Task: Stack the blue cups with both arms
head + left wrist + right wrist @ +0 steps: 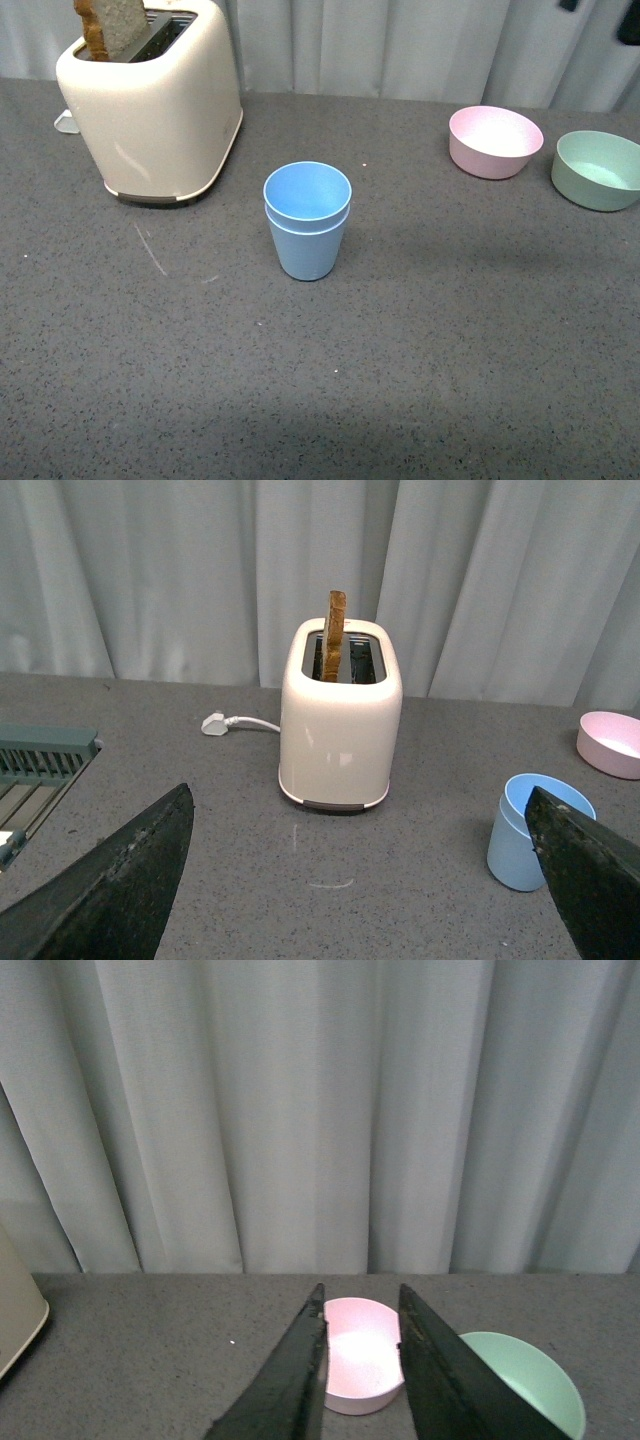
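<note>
The two blue cups (307, 218) stand nested, one inside the other, upright in the middle of the grey table. They also show in the left wrist view (520, 833), partly behind one finger. My left gripper (360, 880) is open and empty, raised, its fingers (120, 880) spread wide, apart from the cups. My right gripper (362, 1360) is nearly shut and empty, held up over the table's right side. Only the right gripper's fingertips show in the front view, at the top right edge.
A cream toaster (155, 100) with a slice of toast stands at the back left; its plug (214, 723) lies beside it. A pink bowl (495, 141) and a green bowl (597, 169) sit at the back right. A grey rack (40, 765) lies far left. Curtains hang behind.
</note>
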